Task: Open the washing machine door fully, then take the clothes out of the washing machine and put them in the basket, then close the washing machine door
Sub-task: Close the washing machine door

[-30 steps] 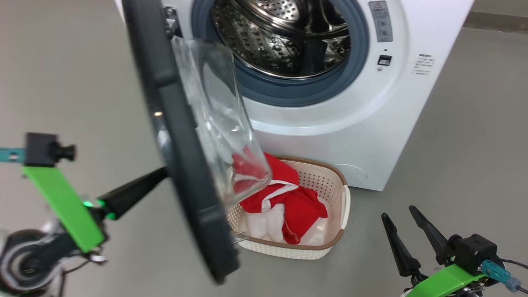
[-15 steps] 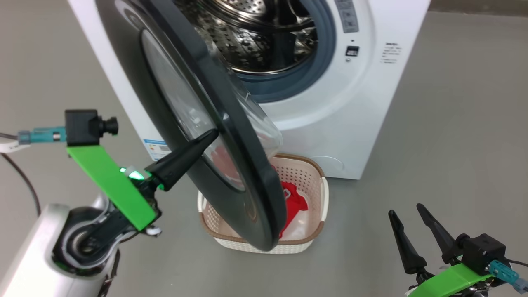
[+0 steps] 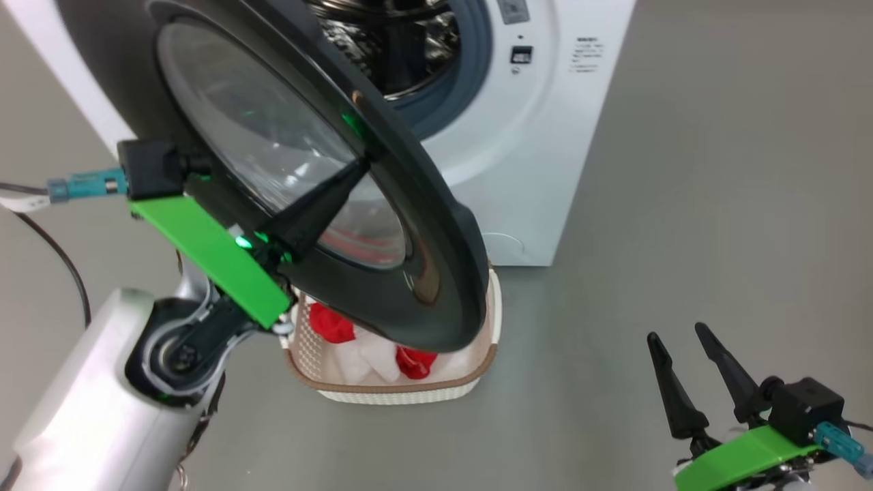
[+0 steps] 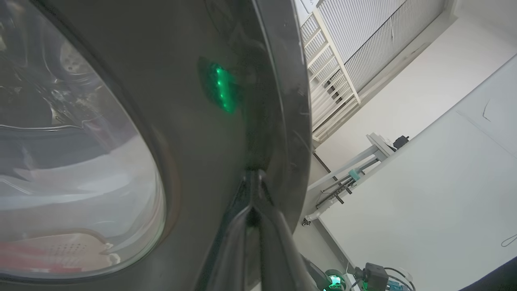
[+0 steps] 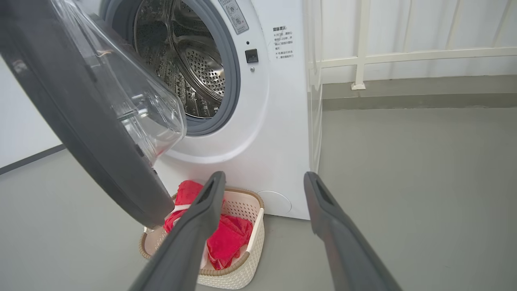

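Flanking washer (image 5: 278,141), white railing (image 5: 404,55) on grey floor (image 5: 424,182); L fingers (image 3: 318,204) closed, R fingers (image 3: 672,395) apart.

Floor (image 5: 404,182): plain grey, seen spread beneath and ahead of the right pincer (image 5: 263,174).
Railing (image 5: 404,54): white bars, picked out high beyond that pincer's right finger.
Kerb (image 5: 404,91): grey strip, found just under the railing.
Ribbed panel (image 4: 363,36): pale, seen above and right of the left pincer (image 4: 253,190).
Frame (image 4: 354,174): pale metal with a teal part, spotted right of that pincer's tip.
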Motion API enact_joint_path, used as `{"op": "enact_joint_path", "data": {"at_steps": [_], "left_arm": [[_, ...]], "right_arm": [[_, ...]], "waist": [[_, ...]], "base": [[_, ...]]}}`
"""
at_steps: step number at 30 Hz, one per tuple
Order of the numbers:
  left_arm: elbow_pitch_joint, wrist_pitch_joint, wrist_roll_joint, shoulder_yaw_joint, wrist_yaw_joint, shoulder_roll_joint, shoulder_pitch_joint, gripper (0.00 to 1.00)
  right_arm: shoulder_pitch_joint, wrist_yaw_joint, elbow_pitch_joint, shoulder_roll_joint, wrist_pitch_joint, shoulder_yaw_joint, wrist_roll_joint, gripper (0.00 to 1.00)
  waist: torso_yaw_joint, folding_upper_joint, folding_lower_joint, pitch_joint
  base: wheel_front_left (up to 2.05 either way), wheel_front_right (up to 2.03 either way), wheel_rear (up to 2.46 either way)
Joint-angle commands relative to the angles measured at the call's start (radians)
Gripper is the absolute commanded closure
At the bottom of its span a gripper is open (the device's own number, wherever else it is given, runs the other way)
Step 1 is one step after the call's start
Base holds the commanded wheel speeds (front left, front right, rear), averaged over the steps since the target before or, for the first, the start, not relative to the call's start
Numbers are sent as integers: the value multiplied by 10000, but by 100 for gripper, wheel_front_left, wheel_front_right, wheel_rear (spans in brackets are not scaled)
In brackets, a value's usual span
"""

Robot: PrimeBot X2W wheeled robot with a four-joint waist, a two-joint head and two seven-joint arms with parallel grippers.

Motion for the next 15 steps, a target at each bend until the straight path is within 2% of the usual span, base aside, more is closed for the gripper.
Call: {"op": "enact_joint_path", "data": {"at_steps": [1,15], "left_arm": [[-19,-252,153,265,-71,248,-651,100],[1711,-2063,520,-678,-71,328,-2305,100]], "right_arm": [[-449,62,-298,-50,-65,116,-98,0],[-721,62,-461,269,-65,-134,-211,0]], "waist": [[-326,-1,0,256],[-1213,-1,0,908]], "base": [[0,0,0],[0,0,0]]}}
